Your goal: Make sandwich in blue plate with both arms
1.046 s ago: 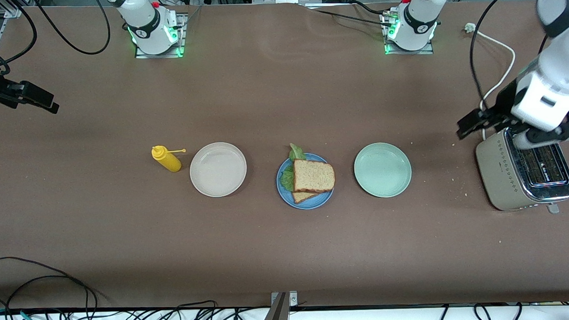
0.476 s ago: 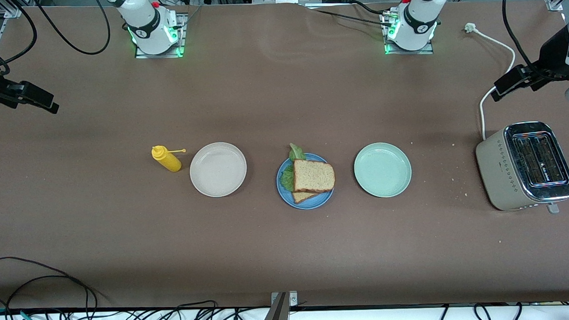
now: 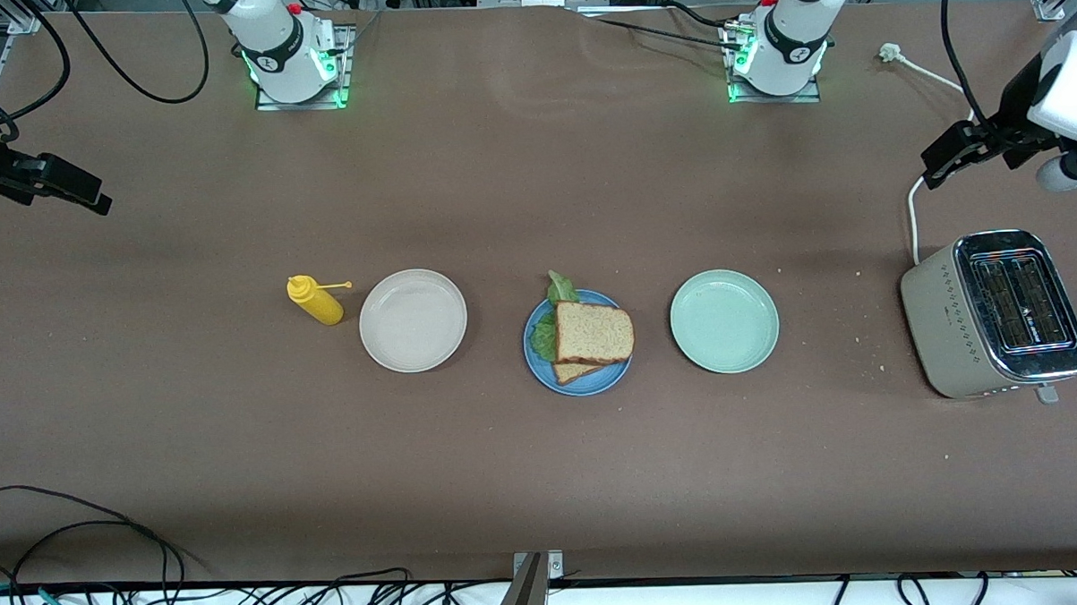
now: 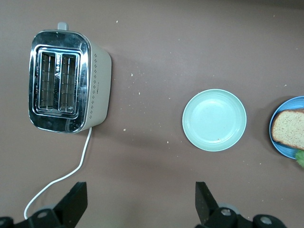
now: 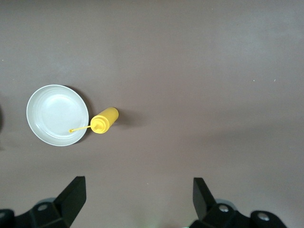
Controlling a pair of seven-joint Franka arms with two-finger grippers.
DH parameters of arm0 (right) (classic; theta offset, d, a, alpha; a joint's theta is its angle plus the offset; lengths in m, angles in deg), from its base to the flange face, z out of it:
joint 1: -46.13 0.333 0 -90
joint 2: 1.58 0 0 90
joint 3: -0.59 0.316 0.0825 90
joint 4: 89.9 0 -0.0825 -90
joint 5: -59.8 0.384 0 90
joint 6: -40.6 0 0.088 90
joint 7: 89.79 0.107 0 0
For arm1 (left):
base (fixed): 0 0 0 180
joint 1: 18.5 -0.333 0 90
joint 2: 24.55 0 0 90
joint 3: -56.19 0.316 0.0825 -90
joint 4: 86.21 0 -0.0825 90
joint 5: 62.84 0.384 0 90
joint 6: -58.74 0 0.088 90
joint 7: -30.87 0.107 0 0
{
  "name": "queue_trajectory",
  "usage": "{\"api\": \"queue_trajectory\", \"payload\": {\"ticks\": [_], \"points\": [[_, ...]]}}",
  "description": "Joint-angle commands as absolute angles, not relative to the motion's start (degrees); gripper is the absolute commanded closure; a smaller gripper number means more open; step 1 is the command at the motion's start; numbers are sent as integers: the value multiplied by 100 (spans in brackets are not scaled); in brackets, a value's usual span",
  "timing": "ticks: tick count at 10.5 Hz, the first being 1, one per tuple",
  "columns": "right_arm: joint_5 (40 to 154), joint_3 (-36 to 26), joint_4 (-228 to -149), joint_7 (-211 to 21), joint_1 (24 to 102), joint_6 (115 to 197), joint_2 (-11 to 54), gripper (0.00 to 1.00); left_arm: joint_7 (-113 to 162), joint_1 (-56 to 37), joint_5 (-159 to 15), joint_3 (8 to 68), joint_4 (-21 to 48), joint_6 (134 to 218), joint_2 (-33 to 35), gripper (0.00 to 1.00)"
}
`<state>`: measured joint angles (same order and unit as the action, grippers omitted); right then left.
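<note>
While sandwich (image 3: 591,334) rests, left gripper (image 3: 945,156), right gripper (image 3: 73,189) raised, spread.

The matte brown surface (image 3: 516,178) carries a yellow plastic squeeze bottle (image 3: 315,301), round beige plate (image 3: 413,320), round blue plate (image 3: 578,343), pale green plate (image 3: 724,321) and beige-and-chrome toaster (image 3: 993,313).

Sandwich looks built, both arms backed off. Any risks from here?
1. The top brown toast slice sits skewed on the round blue plate, lower slice corner showing; a nudge could slide it.
2. The ruffled green lettuce leaf overhangs the rim and may drag out.
3. The open left claw hangs over the white toaster cord.
</note>
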<state>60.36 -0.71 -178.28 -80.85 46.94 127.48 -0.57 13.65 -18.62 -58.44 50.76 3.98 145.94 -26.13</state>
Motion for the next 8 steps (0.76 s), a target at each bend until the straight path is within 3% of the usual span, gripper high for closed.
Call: {"api": "queue_trajectory", "payload": {"ticks": [1,8], "points": [[6112,-55,-17692,-8047,4665,12664,-26,0,1783,-1964,-5660,4987,388,14540,-2693,0],[6094,-55,-17692,-8003,4665,12664,-26,0,1812,-2165,-5983,5092,291,14522,-2622,0]]}}
